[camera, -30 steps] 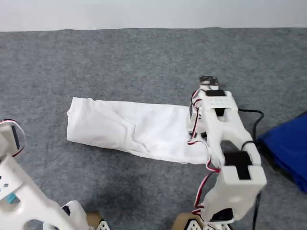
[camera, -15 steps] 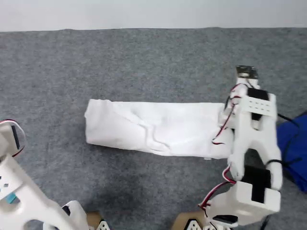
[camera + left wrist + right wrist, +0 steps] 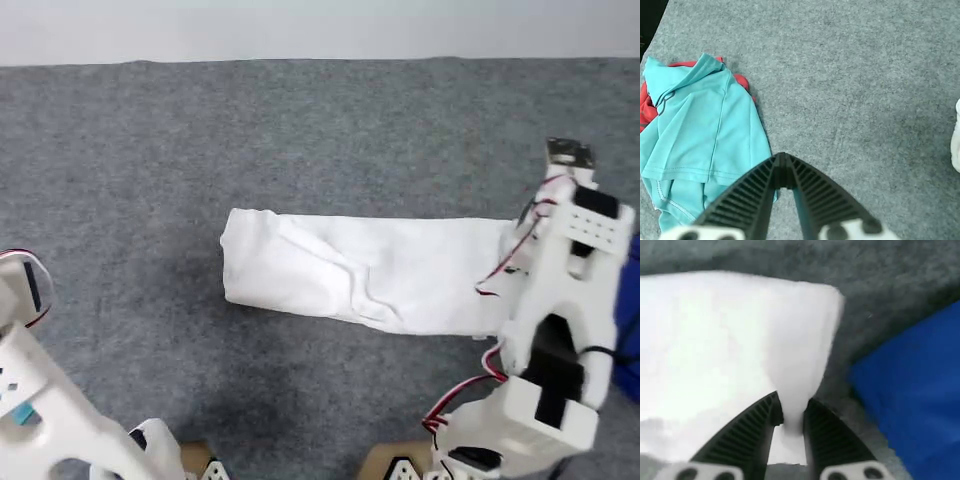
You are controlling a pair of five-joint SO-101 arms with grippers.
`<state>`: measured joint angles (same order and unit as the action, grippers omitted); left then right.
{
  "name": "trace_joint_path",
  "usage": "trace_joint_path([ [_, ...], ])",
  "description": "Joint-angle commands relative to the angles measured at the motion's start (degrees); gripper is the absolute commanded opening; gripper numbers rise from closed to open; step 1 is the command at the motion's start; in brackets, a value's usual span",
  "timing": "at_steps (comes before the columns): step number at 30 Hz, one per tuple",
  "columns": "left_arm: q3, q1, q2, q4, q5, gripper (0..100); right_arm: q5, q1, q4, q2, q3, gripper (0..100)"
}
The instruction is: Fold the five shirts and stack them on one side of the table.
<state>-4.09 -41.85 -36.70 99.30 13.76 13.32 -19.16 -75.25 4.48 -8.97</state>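
Note:
A white shirt [image 3: 370,270], folded into a long strip, lies across the middle of the grey table. My right gripper [image 3: 790,415] is shut on a pinch of the white shirt [image 3: 730,340] at its right end; in the high view the right arm [image 3: 565,260] covers that end. A blue shirt [image 3: 910,390] lies just beyond the held end, at the table's right edge [image 3: 633,310]. My left gripper [image 3: 783,162] is shut with nothing in it, hanging above a teal shirt [image 3: 700,130] that lies on a red shirt [image 3: 742,81].
The left arm [image 3: 40,400] stands at the table's front left corner. Bare grey felt [image 3: 300,130] stretches behind and to the left of the white shirt. A bit of the white shirt [image 3: 956,135] shows at the edge of the left wrist view.
My right arm has swung to the right and dragged the white shirt along the table towards the blue shirt. The left arm has kept still.

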Motion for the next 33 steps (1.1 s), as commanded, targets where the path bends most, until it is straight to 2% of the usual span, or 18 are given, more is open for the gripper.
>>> trace_joint_path([
  [1,0.04,-0.44,-1.49,0.88,0.26,0,-1.14,6.81,-3.74,-0.57,4.57,1.0],
  [10,-0.48,-4.22,-1.58,1.14,0.26,0,-6.95,23.52,-11.74,-0.57,14.24,1.0],
  [17,-2.77,-6.77,-1.58,1.14,0.35,0,-7.30,36.79,-12.79,-0.04,20.66,1.0],
  [24,-3.91,-10.11,-1.58,1.14,0.35,0,-7.30,48.66,-7.52,0.22,21.27,1.0],
  [33,-3.91,-10.20,-1.67,1.14,0.09,0,-7.30,56.13,0.84,9.98,22.42,1.0],
])
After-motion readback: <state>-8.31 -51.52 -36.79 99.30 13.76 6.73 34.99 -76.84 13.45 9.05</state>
